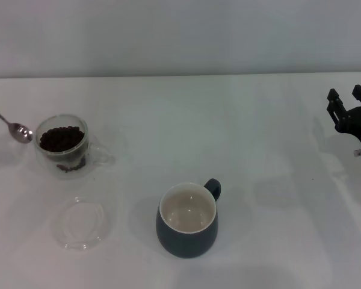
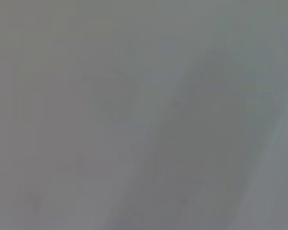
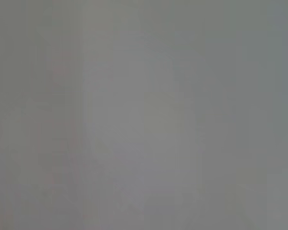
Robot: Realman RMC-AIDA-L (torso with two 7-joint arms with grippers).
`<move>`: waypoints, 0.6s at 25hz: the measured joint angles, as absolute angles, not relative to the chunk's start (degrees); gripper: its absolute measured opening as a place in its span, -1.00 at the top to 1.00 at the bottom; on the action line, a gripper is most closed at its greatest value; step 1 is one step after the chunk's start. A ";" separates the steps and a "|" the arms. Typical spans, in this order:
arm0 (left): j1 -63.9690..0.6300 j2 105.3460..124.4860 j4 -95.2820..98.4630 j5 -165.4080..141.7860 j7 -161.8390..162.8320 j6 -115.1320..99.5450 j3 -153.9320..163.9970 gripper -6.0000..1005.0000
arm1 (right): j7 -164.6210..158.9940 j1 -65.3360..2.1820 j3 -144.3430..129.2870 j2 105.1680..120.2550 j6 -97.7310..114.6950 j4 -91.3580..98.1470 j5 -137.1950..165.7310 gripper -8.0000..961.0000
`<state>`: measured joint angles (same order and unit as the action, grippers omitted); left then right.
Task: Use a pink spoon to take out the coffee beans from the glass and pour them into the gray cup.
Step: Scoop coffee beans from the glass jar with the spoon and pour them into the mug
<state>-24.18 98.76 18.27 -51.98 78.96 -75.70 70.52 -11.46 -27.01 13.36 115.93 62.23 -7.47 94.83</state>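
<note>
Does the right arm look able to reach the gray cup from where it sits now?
Probably yes: the right gripper sits at the table's right edge, and only bare table lies between it and the gray cup.

Black, blocky right gripper [image 1: 348, 96] with two squared prongs, a small pale tag beneath its body.

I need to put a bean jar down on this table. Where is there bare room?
Widest free patch: between the gray cup and the right gripper at the right edge. The far table strip is bare too. Crowded: the left side, with spoon, glass and saucer.
</note>
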 joint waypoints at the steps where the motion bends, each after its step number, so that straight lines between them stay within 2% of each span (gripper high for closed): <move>1: -24.38 98.89 18.30 -51.98 78.46 -75.70 70.51 0.73 | -11.49 -27.02 13.36 115.93 62.22 -7.47 94.83 -0.13; 15: -26.77 102.92 17.67 -51.81 72.84 -71.28 65.51 0.72 | -11.84 -27.11 13.36 115.93 62.23 -8.25 94.28 -0.13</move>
